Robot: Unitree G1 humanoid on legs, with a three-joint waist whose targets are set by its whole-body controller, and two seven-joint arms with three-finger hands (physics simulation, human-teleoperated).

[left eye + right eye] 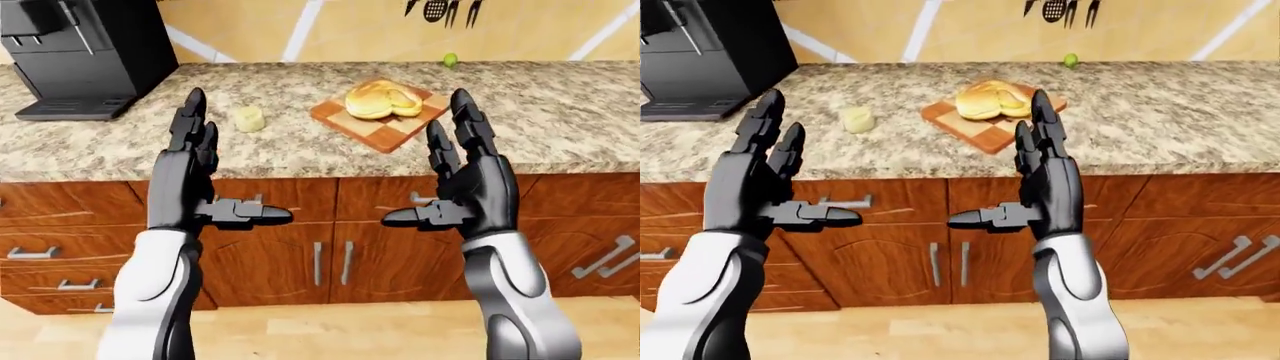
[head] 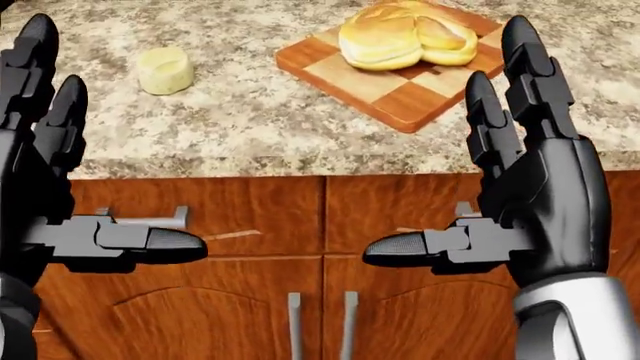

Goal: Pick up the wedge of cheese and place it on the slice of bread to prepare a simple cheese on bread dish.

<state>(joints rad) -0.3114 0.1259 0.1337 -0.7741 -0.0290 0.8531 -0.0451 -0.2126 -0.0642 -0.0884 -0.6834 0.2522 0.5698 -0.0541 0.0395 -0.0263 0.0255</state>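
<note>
A pale yellow cheese wedge (image 1: 249, 118) lies on the granite counter (image 1: 560, 112), left of a checkered wooden cutting board (image 1: 385, 120). The golden bread (image 1: 381, 100) rests on that board. My left hand (image 1: 205, 176) is open, fingers up, thumb pointing right, held in front of the cabinets below and left of the cheese. My right hand (image 1: 450, 176) is open the same way, thumb pointing left, below and right of the board. Both hands are empty and short of the counter.
A black coffee machine (image 1: 85, 52) stands at the counter's left end. A small green fruit (image 1: 450, 59) lies near the wall. Wooden cabinet doors and drawers (image 1: 330, 255) with metal handles run under the counter. Utensils (image 1: 445, 9) hang on the wall.
</note>
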